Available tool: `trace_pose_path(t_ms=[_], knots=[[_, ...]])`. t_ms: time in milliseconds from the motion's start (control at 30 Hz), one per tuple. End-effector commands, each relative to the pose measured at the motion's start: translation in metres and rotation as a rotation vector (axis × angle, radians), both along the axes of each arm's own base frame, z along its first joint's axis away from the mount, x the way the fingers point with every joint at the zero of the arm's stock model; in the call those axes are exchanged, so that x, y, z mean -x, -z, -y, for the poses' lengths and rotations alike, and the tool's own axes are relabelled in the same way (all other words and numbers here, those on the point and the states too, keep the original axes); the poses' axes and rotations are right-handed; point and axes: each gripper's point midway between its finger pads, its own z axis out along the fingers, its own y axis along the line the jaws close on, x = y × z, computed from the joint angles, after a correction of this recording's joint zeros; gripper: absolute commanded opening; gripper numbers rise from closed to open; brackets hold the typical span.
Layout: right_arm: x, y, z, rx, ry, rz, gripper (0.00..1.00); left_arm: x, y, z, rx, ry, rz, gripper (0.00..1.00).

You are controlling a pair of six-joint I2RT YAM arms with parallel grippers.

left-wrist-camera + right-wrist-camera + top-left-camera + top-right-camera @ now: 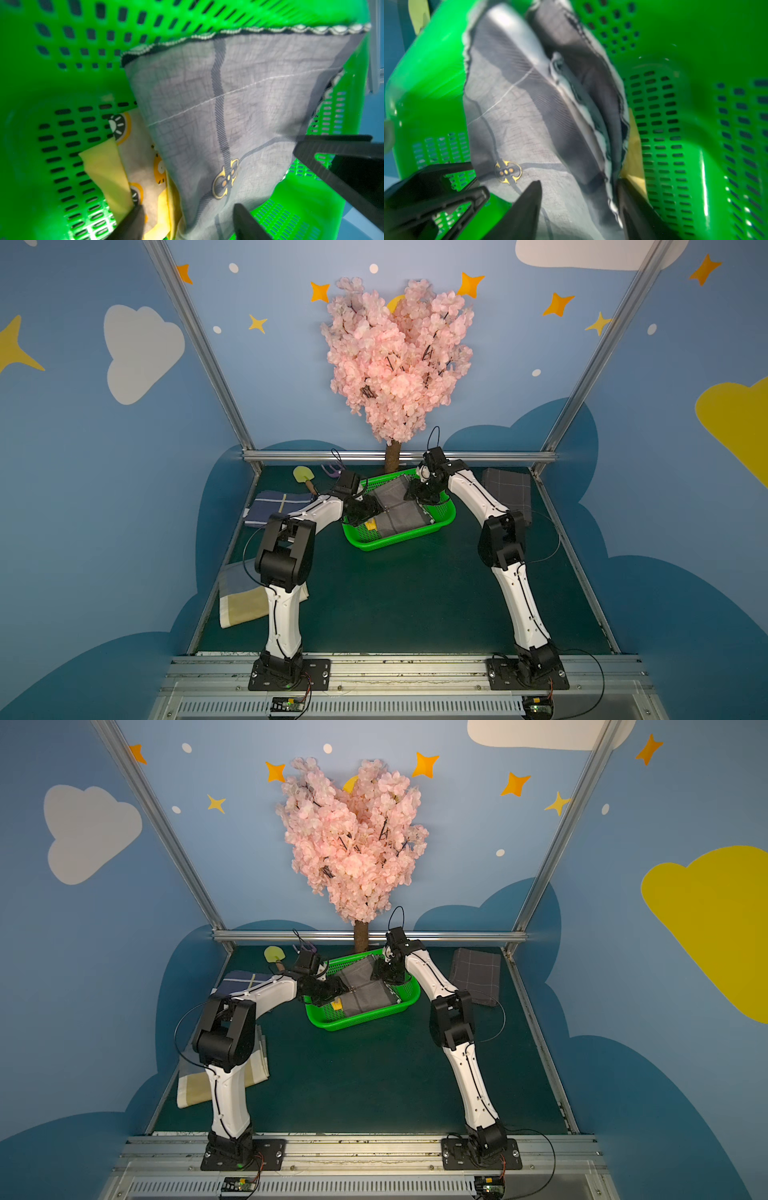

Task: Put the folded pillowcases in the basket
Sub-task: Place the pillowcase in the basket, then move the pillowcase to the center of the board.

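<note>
The grey checked folded pillowcase [399, 506] [365, 986] lies inside the bright green basket [386, 545] [353, 1025], on top of a yellow printed cloth [104, 166]. My left gripper [370, 508] [334, 988] hovers at its left end. In the left wrist view this gripper [189, 207] is open, its fingers spread either side of the pillowcase [239, 104] edge without pinching it. My right gripper [415, 493] [380, 971] is at the far right end. In the right wrist view it [578, 182] is open too, straddling the pillowcase [519, 124].
Other folded cloths lie around the basket: dark grey [507, 493] at back right, blue checked [274, 506] at left, yellow and grey [241, 597] at front left. A pink blossom tree [395, 360] stands behind the basket, with a small shovel [303, 479] to its left.
</note>
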Motion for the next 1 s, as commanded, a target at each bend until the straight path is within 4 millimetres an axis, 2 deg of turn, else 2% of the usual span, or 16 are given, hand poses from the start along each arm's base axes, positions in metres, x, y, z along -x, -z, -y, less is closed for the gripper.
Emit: trace_pose_path(t_ms=[0,267,433,533,600,667,733,867,967], knots=[[0.002,-0.008,0.010,0.038,0.026,0.009,0.67,-0.003,-0.009,-0.008,-0.040,-0.012,0.027,0.75],[0.004,-0.071,0.013,0.044,0.024,0.175,0.73,-0.003,-0.069,-0.023,-0.088,-0.043,0.161,0.76],[0.017,-0.114,0.016,0.030,0.011,0.279,0.74,0.009,-0.112,-0.034,-0.124,-0.046,0.253,0.76],[0.029,-0.139,0.025,0.028,0.003,0.327,0.75,0.020,-0.132,-0.032,-0.121,-0.016,0.284,0.76],[0.038,-0.149,0.035,0.033,0.013,0.337,0.77,0.027,-0.141,-0.024,-0.091,0.011,0.291,0.76],[0.046,-0.154,0.053,0.043,0.054,0.326,0.78,0.035,-0.149,-0.012,-0.052,0.042,0.298,0.76],[0.055,-0.155,0.080,0.047,0.108,0.299,0.78,0.046,-0.155,0.009,-0.006,0.098,0.301,0.76],[0.074,-0.155,0.146,0.055,0.209,0.266,0.81,0.072,-0.166,0.053,0.023,0.215,0.321,0.76],[0.086,-0.152,0.193,0.068,0.279,0.262,0.81,0.090,-0.169,0.078,0.038,0.266,0.325,0.76]])
